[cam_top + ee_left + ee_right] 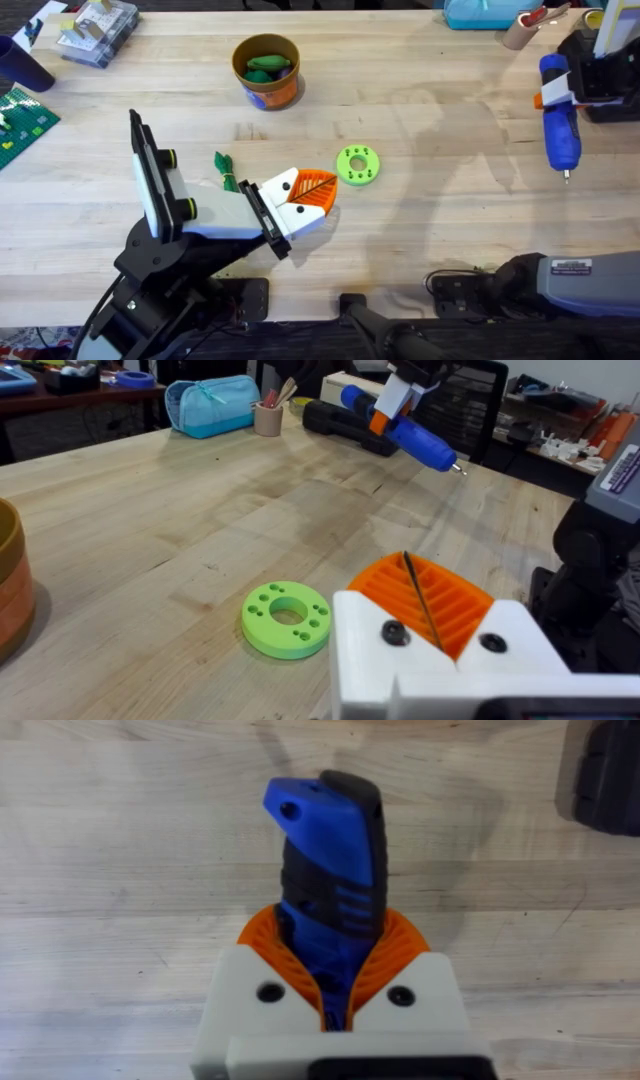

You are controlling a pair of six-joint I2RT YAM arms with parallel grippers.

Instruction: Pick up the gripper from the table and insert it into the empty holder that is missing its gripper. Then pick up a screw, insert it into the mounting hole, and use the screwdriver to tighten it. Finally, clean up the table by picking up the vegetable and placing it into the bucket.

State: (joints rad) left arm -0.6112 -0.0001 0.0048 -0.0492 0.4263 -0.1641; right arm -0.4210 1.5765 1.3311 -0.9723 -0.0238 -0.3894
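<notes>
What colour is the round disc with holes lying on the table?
Bright green; the disc shows best in the left wrist view.

Bucket [266, 72] far-centre on table [420, 130]; disc [357, 165] mid-table, left gripper [312, 195] just beside it on its left; vegetable [226, 170] left of that gripper; screwdriver [559, 120] far right, held by right gripper [335, 1010].

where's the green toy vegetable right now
In the overhead view the vegetable lies on the table's left half, just beside the left arm's white gripper body, below the bucket and left of the green disc.
</notes>
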